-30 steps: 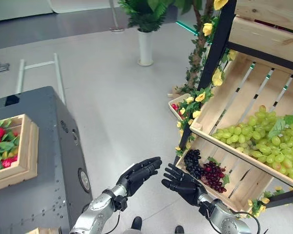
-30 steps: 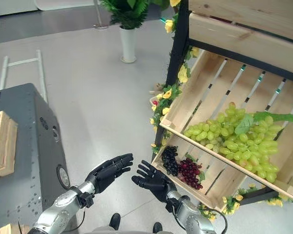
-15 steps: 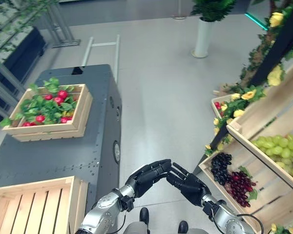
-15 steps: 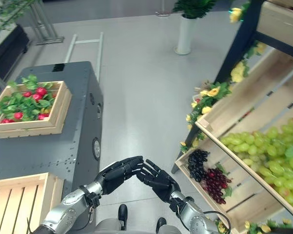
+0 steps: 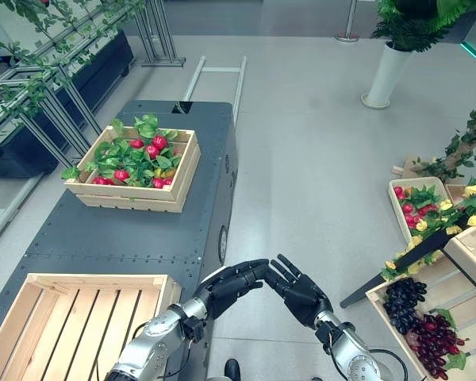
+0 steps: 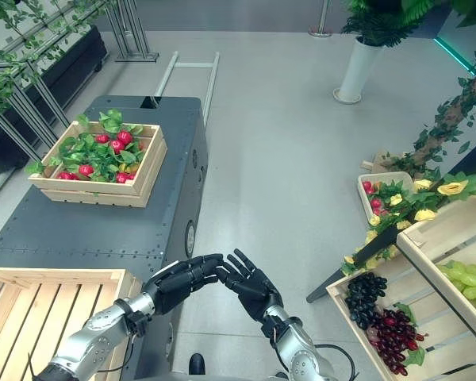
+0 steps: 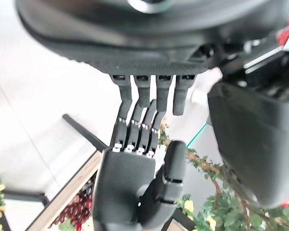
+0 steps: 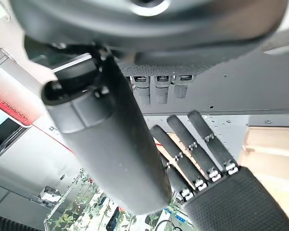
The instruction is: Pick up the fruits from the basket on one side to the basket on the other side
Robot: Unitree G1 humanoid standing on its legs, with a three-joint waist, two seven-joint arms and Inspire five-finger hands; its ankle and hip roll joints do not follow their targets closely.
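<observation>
Fingers on both of your hands are stretched out straight and hold nothing: the left hand [image 5: 232,282] and the right hand [image 5: 297,287] meet fingertip to fingertip, or very nearly, in the air above the grey floor [image 5: 317,143], just off the near corner of the dark metal cabinet [image 5: 135,230]. Whether the tips actually touch you cannot tell from the head views; in the left wrist view the right hand's fingers [image 7: 135,134] sit straight against your left hand's own row.

The fruit is well away from both hands. The full wooden crate [image 5: 135,171] stands on the far part of the cabinet top, its long axis running across your view, slightly turned, with red fruits [image 5: 147,149] lying among green leaves; most of the fruit is hidden under the leaves, so you cannot make out how any single piece points. The empty slatted crate [image 5: 71,317] sits on the near end of the cabinet, by your left arm, slats running away from you, its near edge cut off by the frame.

To your right, a tilted wooden bin [image 5: 428,317] holds dark grapes [image 5: 404,295] and red grapes [image 5: 432,337], partly cut off at the edge; green grapes [image 6: 472,282] show above them. A small tray of red fruit [image 5: 416,208] lies on the floor behind yellow flowers [image 5: 472,194]. A white vase [image 5: 383,75] with a plant stands far off.
</observation>
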